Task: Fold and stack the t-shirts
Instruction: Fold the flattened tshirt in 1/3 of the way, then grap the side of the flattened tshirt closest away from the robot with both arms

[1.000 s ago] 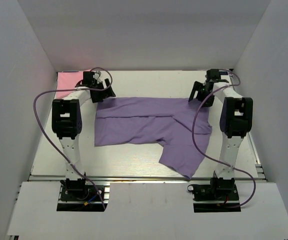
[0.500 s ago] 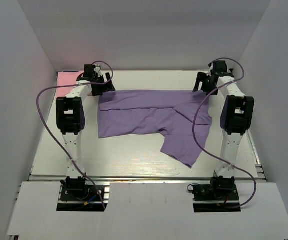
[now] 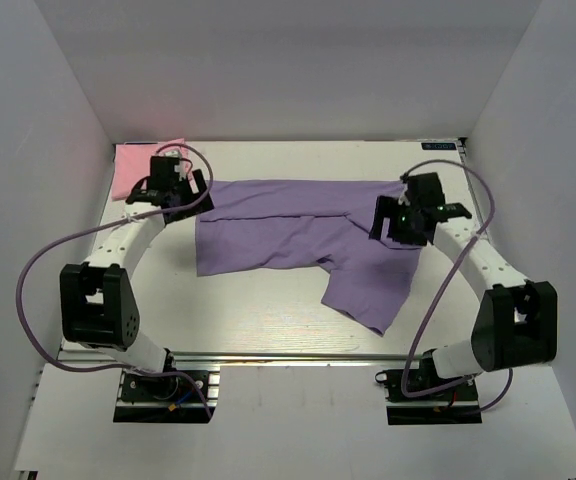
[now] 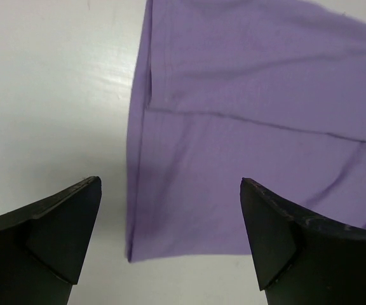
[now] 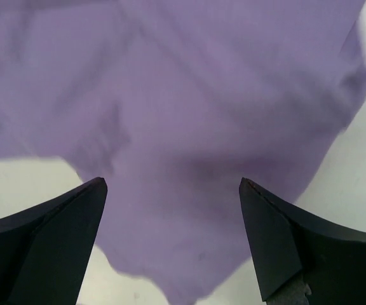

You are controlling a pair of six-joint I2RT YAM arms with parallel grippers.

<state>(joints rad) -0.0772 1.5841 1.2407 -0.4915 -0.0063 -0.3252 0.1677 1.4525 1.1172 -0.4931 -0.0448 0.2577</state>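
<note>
Both arms have been drawn back nearward. The left gripper [image 4: 169,190] and the right gripper [image 5: 172,187] are held spread apart, empty, directly above the lavender t-shirt [image 3: 288,235].

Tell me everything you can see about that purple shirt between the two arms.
The lavender t-shirt is plain, soft cloth with stitched hems. It lies on the white table, partly folded: a doubled layer runs along its far edge and one flap juts toward the near right. The left hand is open over its left edge, the right hand open over its right side; neither grips it.
</note>
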